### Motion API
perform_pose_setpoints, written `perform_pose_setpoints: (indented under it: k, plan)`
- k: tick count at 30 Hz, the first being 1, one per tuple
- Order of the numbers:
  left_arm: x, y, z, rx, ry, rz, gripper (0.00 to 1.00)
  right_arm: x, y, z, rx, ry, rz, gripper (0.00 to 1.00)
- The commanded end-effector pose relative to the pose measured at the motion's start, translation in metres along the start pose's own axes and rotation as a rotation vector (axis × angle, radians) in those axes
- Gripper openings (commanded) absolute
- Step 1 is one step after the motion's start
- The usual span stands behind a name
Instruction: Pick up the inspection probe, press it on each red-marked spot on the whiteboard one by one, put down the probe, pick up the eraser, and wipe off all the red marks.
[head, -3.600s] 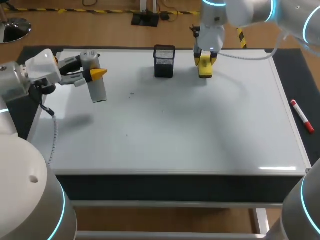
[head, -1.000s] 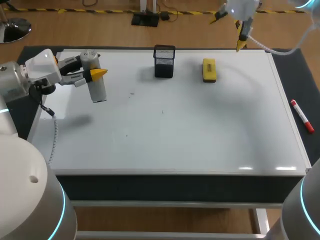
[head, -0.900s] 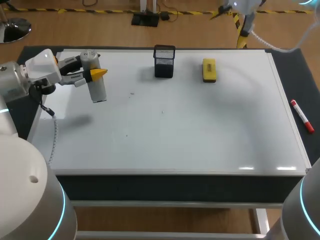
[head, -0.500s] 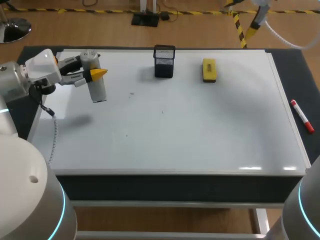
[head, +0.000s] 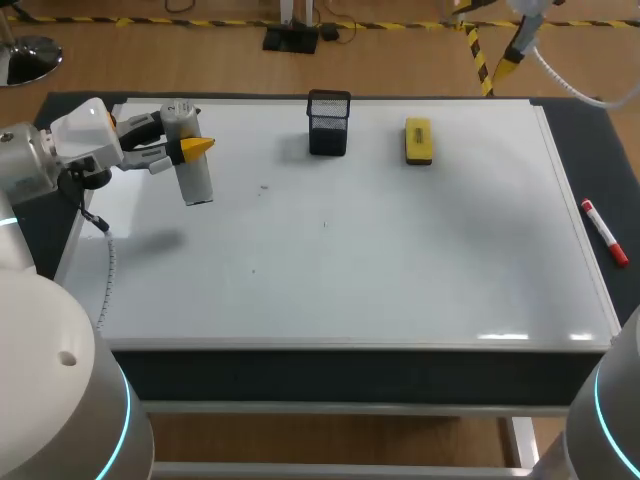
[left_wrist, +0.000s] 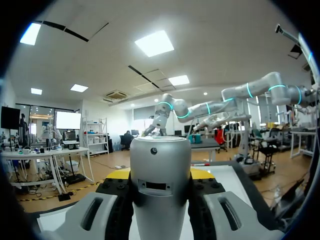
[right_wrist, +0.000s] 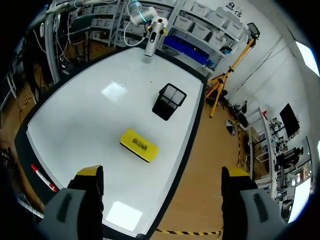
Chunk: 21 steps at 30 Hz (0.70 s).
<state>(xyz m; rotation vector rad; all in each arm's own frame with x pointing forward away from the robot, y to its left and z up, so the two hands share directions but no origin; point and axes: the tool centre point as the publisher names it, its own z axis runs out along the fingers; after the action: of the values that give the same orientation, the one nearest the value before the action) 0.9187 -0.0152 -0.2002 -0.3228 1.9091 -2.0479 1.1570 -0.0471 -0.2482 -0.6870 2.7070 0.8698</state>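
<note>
Whiteboard (head: 400, 260) covers the table. A stubby silver-grey cylinder, the inspection probe (head: 195, 180), hangs over the board's far left part, pinched between the left gripper's (head: 190, 148) fingers; whether it touches the board is hard to tell. The yellow eraser (right_wrist: 139, 145) lies beside a black mesh cup (head: 329, 122), well below the right gripper (right_wrist: 162, 172), whose fingers are spread wide.

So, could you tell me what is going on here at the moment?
The left gripper is shut on the probe, held above the left of the whiteboard. The right gripper hangs open and empty, high over the far edge. The eraser lies on the board near a cup. No red marks show.
</note>
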Motion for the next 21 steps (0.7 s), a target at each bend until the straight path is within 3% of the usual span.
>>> perform_pose_setpoints:
  k: [1,10,21]
  plan:
    - [-0.003,-0.004,0.005,-0.017,0.016,0.010,0.00,0.000,0.000,-0.002,0.002,0.005,-0.002,1.00]
    - [-0.025,-0.019,0.027,-0.038,0.098,0.036,0.00,0.000,0.000,-0.002,0.002,0.005,-0.002,1.00]
    - [-0.068,-0.034,0.066,-0.025,0.227,0.053,0.00,0.000,0.000,-0.002,0.002,0.005,-0.002,1.00]
